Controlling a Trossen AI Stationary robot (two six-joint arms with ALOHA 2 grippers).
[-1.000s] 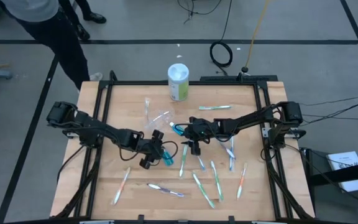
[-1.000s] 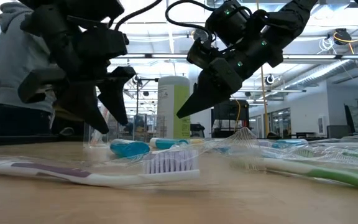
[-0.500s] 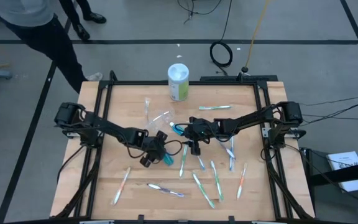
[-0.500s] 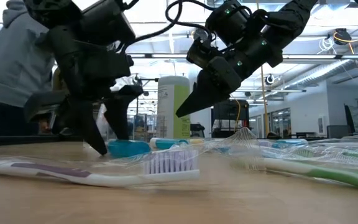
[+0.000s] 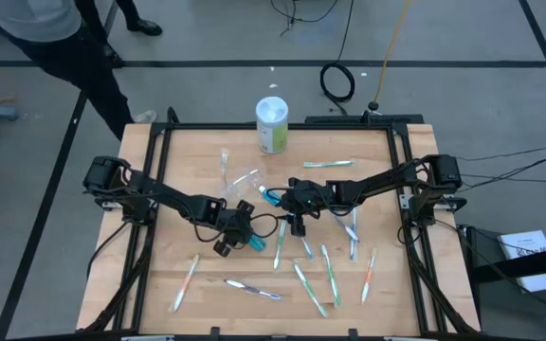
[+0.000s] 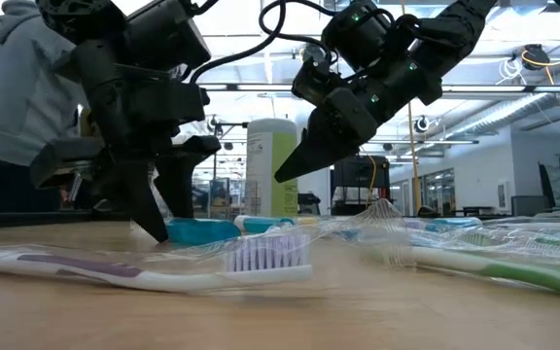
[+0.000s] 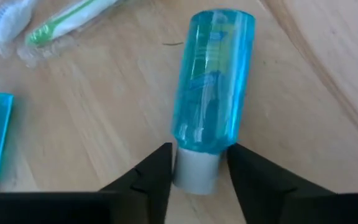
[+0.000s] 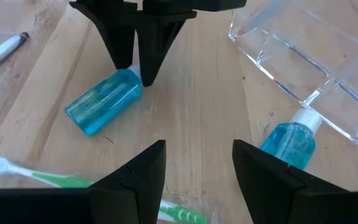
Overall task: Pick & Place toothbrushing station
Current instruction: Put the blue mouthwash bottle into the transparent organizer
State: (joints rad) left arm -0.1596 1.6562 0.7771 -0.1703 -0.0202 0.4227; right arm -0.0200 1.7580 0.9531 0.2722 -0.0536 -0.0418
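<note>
A blue tube with a white cap lies flat on the table near its middle. My left gripper is open and low over the table, with one finger on either side of the tube's white cap. My right gripper is open and empty. It hangs above the table just right of that tube. A second blue tube lies against the clear plastic container. Several toothbrushes lie scattered on the wood. My left gripper's fingers stand on either side of the tube's white cap, pointing down and slanting from the table's left. I cannot tell whether they touch it. The tube lies flat on the table.
A white and green canister stands at the table's far edge. Toothbrushes lie near the front left, front middle and far side. A person stands beyond the table's far left corner.
My left gripper has gone down, and its fingers have come to either side of the blue tube's cap. The tube has stayed where it was. My right gripper has kept still.
</note>
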